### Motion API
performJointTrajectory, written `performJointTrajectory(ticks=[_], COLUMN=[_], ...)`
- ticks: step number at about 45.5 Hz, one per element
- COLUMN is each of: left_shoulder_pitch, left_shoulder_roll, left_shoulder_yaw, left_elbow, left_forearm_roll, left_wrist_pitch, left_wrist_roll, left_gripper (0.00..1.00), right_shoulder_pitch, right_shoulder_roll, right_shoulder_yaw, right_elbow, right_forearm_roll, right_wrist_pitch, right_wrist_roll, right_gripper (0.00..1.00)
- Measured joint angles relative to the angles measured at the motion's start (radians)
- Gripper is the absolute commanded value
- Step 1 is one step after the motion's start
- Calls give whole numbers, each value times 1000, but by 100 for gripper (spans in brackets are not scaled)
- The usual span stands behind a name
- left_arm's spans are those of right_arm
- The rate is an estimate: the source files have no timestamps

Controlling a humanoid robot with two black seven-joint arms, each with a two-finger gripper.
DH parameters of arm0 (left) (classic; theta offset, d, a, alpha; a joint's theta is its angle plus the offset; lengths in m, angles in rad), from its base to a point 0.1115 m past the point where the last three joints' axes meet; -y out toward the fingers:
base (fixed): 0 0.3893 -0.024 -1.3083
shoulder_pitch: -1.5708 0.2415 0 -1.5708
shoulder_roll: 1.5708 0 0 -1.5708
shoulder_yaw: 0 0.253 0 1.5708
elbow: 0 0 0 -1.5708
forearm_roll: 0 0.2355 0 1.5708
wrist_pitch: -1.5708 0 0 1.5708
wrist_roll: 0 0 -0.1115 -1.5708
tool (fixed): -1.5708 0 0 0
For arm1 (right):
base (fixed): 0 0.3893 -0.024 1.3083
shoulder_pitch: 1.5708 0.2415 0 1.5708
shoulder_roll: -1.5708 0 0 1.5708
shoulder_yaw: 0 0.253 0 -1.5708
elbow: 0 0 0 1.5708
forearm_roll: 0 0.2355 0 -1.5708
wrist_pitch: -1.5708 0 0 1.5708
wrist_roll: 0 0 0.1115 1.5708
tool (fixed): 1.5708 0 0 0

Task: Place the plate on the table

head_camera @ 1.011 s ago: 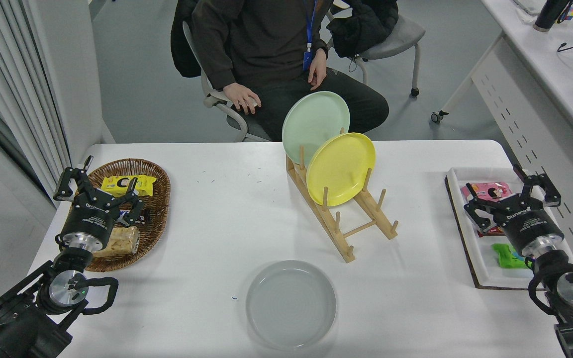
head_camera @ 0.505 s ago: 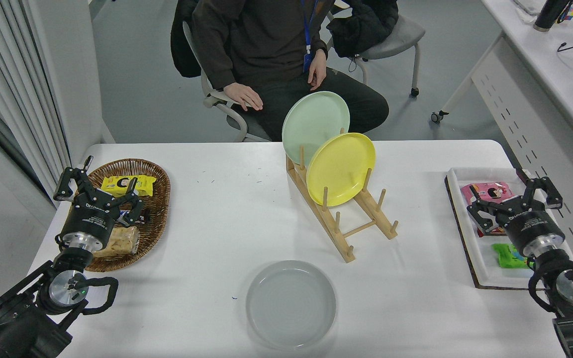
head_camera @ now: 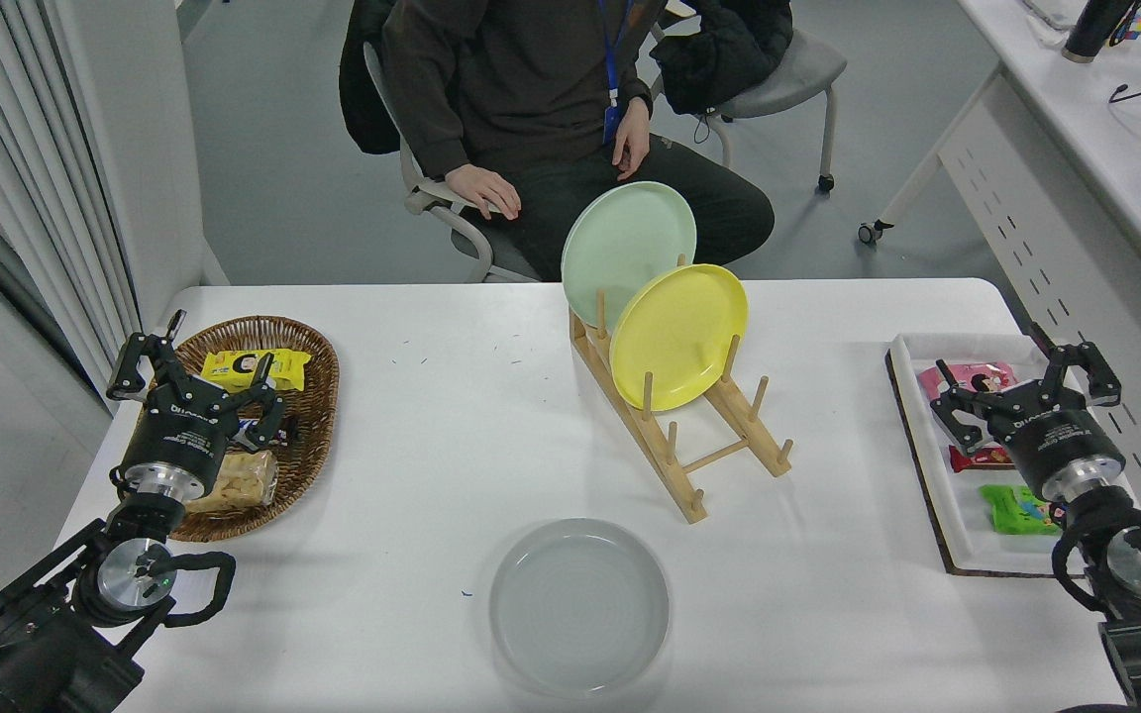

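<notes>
The pale grey plate (head_camera: 579, 605) lies flat on the white table (head_camera: 452, 426) near its front edge, in the middle. Nothing holds it. My right gripper (head_camera: 1024, 372) is open and empty, far to the right of the plate, above the white tray. My left gripper (head_camera: 189, 365) is open and empty, parked at the lower left over the wicker basket.
A wooden rack (head_camera: 681, 436) holds a mint-green plate (head_camera: 628, 248) and a yellow plate (head_camera: 679, 335) upright at the table's middle. A wicker basket (head_camera: 308, 436) of snacks is at the left, a white tray (head_camera: 927, 465) of packets at the right. A person (head_camera: 531, 109) sits at the far side.
My right gripper has drifted a little to the right and back over the tray. The grey plate and the left arm have not moved.
</notes>
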Motion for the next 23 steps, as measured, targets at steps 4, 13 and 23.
performJointTrajectory(ticks=[4, 13, 23], left_shoulder_pitch=[0, 0, 0], left_shoulder_roll=[0, 0, 0], left_shoulder_yaw=[0, 0, 0], left_elbow=[0, 0, 0], left_forearm_roll=[0, 0, 0], left_wrist_pitch=[0, 0, 0], left_wrist_roll=[0, 0, 0], left_gripper=[98, 98, 98], right_shoulder_pitch=[3, 6, 8], right_shoulder_roll=[0, 0, 0], right_shoulder_yaw=[0, 0, 2], right_elbow=[-1, -1, -2], right_forearm_roll=[0, 1, 2], right_wrist_pitch=[7, 13, 16], right_wrist_roll=[0, 1, 1], right_gripper=[99, 99, 99])
